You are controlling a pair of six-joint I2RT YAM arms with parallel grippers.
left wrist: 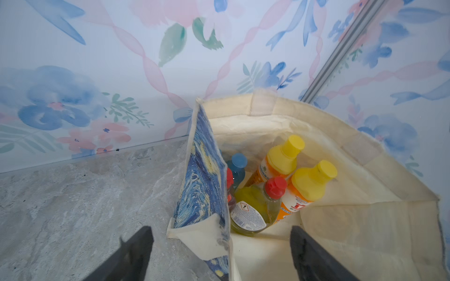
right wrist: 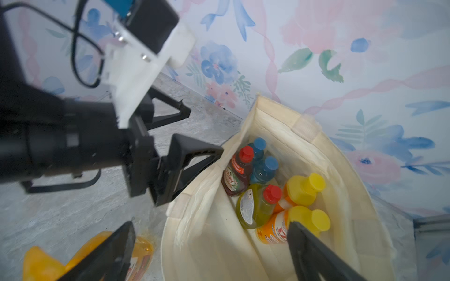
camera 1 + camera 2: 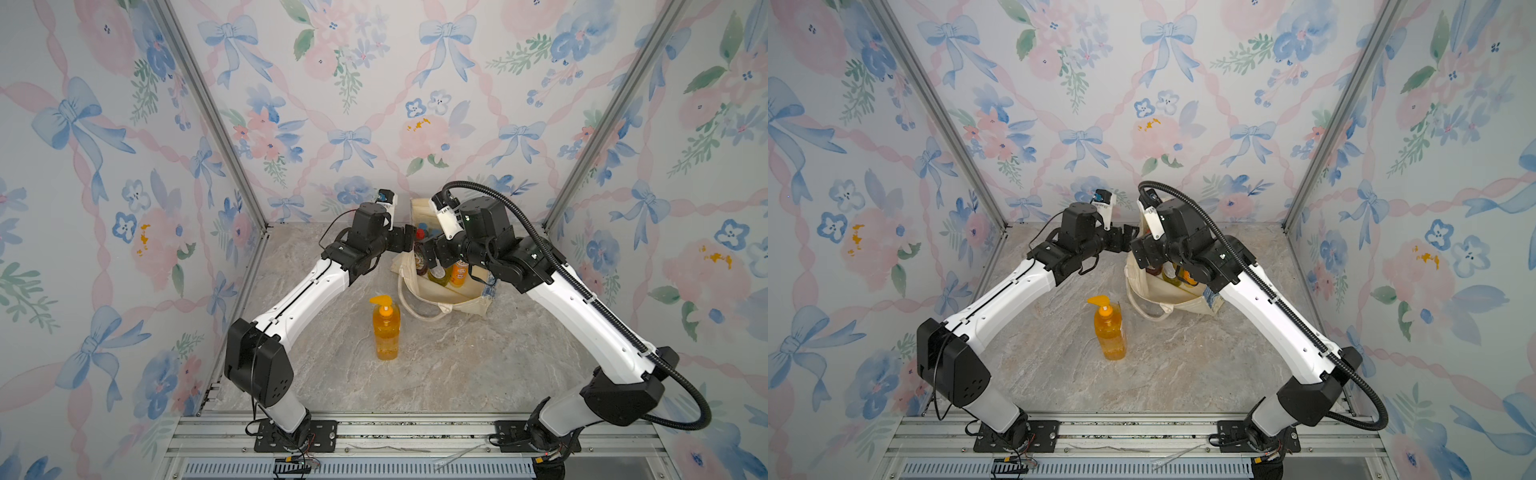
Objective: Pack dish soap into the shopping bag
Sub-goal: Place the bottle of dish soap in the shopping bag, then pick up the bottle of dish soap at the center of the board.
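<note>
The shopping bag (image 3: 453, 301) (image 3: 1167, 299) stands open at the back of the table, its painted outside (image 1: 204, 180) facing left. Several dish soap bottles (image 1: 253, 211) (image 2: 255, 206) sit inside: yellow-capped orange ones, red-capped and blue ones. An orange pump bottle (image 3: 386, 328) (image 3: 1109, 328) stands upright on the table in front of the bag. My left gripper (image 3: 409, 239) (image 1: 221, 245) is open, straddling the bag's left wall edge without touching it. My right gripper (image 3: 436, 255) (image 2: 211, 243) is open over the bag's mouth, holding nothing.
Floral walls close in the back and both sides, with the bag close to the back wall (image 1: 146, 73). The grey marble table (image 3: 436, 374) runs to a metal rail (image 3: 415, 432) at the front. The bag's strap (image 3: 419, 313) lies loose near the pump bottle.
</note>
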